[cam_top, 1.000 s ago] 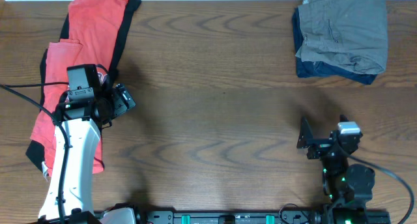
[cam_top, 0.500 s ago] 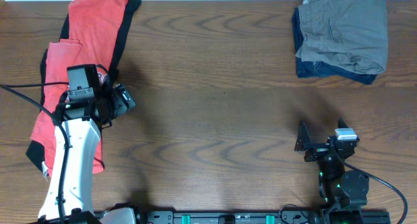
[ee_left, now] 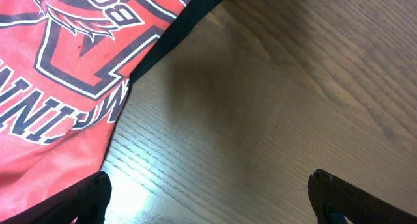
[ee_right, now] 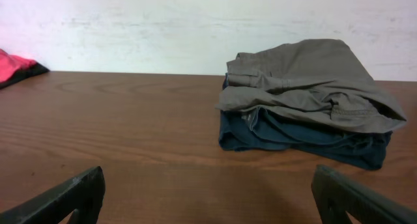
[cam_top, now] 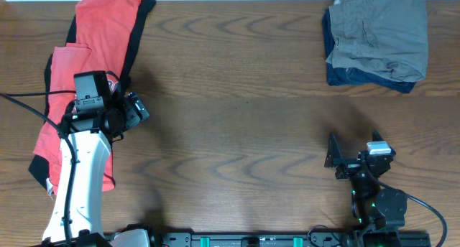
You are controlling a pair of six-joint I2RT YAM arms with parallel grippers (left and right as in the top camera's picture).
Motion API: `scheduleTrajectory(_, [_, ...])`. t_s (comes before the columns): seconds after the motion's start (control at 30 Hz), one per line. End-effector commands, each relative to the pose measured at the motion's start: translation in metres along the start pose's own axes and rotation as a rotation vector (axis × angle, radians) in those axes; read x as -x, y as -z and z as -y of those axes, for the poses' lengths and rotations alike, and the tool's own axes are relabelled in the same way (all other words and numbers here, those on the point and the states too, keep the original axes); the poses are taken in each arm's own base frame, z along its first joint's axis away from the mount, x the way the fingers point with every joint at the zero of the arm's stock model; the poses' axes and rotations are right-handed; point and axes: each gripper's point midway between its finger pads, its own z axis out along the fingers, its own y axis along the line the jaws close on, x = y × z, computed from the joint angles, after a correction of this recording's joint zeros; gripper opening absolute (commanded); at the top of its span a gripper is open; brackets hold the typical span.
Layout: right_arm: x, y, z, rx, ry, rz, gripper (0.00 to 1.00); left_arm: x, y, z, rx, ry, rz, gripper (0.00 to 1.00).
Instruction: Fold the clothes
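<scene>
- Risk, as I judged it: the right gripper (ee_right: 212, 198), if sent for the grey shorts (ee_right: 306, 81), could pinch the navy garment (ee_right: 293, 136) too. The shorts lay directly on it with edges nearly flush, so the whole pile might drag or come unfolded.
- Second risk: the left gripper (ee_left: 212, 198) hung beside the red T-shirt (ee_left: 58, 68), and a sideways sweep could snag its black trim.
- Left fingers (ee_left: 88, 198): spread wide, nothing between them, bare table (ee_left: 273, 87) beneath.
- Right fingers (ee_right: 71, 195): spread wide, empty, touching nothing.
- Shorts: well ahead of the right fingers, far from the left ones.
</scene>
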Motion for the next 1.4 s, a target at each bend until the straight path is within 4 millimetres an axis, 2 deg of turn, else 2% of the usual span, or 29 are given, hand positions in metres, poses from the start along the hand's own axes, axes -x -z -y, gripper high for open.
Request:
scheduleTrajectory(0.0, [0.000,0.000,-0.003,0.012,0.022,0.004,0.99,0.000,-0.002,-0.004,0.016,0.001,-0.003,0.98])
scheduleTrajectory(0.8, [0.000,0.000,-0.003,0.012,0.022,0.004,0.99,0.001,0.002,-0.003,0.011,0.001,0.009,0.98])
scheduleTrajectory(0.97, [0.000,0.000,-0.003,0.012,0.022,0.004,0.99,0.009,0.024,0.000,-0.020,0.002,0.083,0.98])
scheduleTrajectory(1.13, [0.000,0.000,-0.003,0.012,0.022,0.004,0.99,0.021,0.065,0.010,-0.078,-0.054,0.231,0.98])
scheduleTrajectory(1.2, [0.000,0.000,-0.003,0.012,0.022,0.004,0.99,0.024,0.083,0.020,-0.118,-0.155,0.302,0.98])
scheduleTrajectory(1.3, [0.000,0.000,-0.003,0.012,0.022,0.004,0.99,0.020,0.112,0.045,-0.210,-0.404,0.430,0.98])
scheduleTrajectory(1.37, [0.000,0.000,-0.003,0.012,0.022,0.004,0.99,0.017,0.127,0.054,-0.246,-0.487,0.514,0.98])
